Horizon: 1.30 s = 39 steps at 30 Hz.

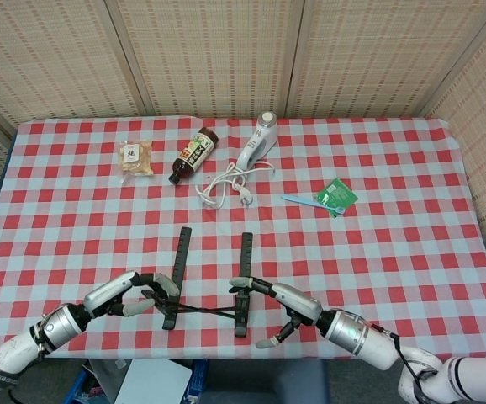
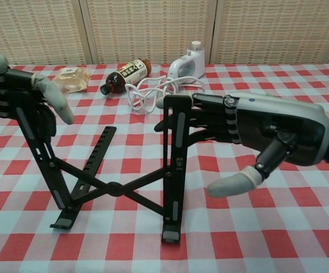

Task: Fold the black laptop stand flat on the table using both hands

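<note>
From above we see the stand [image 1: 205,286] near the front table [image 1: 394,252] edge, its two rails running away from us with the cross-struts between them. The left hand [image 1: 138,290] lies against the outer side of the left rail, and the right hand [image 1: 268,307] against the outer side of the right rail.

The chest camera shows what the overhead one flattens: the stand [image 2: 113,170] is still raised, rails upright and tilted, front feet on the cloth. There the right hand [image 2: 250,131] presses straight fingers against the right rail's top, thumb hanging free below. The left hand [image 2: 16,94] wraps the left rail's top, partly cut off by the frame edge.

Behind the stand lie a bottle [image 1: 192,154], a corded white appliance [image 1: 256,143], a snack packet [image 1: 134,157], and to the right a green packet [image 1: 337,195].
</note>
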Tool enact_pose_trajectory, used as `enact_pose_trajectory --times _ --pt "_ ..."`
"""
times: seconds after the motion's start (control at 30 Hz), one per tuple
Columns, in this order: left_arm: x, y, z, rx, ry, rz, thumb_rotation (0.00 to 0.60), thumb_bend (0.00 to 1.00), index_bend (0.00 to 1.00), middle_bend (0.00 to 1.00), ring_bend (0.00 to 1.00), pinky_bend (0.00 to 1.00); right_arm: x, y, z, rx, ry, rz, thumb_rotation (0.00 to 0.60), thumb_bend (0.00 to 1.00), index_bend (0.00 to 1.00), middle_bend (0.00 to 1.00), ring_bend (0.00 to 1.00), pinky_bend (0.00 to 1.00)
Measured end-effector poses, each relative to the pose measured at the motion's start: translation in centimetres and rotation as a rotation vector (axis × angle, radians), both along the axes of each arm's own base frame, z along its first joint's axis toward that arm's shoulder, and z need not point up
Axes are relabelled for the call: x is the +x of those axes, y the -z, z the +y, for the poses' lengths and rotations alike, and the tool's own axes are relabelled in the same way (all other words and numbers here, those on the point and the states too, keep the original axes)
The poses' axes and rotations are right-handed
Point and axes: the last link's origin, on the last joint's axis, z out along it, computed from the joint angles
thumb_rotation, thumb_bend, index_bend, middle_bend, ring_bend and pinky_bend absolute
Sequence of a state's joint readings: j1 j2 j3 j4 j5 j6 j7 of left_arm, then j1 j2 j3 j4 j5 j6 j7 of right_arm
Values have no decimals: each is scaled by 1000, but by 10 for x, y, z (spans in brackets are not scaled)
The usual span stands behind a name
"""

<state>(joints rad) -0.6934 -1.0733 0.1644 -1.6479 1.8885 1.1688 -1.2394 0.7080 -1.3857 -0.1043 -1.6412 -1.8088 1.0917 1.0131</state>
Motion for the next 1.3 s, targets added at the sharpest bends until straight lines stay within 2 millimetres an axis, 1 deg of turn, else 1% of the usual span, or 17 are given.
enact_pose_trajectory --times 0.13,0.3,0.57,0.83,1.07,1.3 --pt "1 -3 -10 -8 25 8 237 241 348 333 375 367 0 -3 8 2 -13 1 600 0 72 162 42 121" --pt "4 -4 -16 -15 42 13 231 241 348 333 375 367 3 0 9 -10 -24 2 600 0 72 162 42 121" --pt "5 -3 -16 -12 39 19 233 241 348 333 375 368 7 16 11 8 -12 -20 600 0 72 173 42 121" --pt "6 -3 -16 -12 39 34 235 241 348 333 375 368 -2 34 18 50 46 -57 600 9 72 178 42 121" --pt "7 -2 -16 -12 39 39 233 241 348 333 376 367 -9 43 25 96 106 -87 600 25 72 178 42 113" --pt "9 -2 -17 -11 43 45 230 241 348 333 375 368 -13 48 31 160 181 -116 600 35 72 178 42 92"
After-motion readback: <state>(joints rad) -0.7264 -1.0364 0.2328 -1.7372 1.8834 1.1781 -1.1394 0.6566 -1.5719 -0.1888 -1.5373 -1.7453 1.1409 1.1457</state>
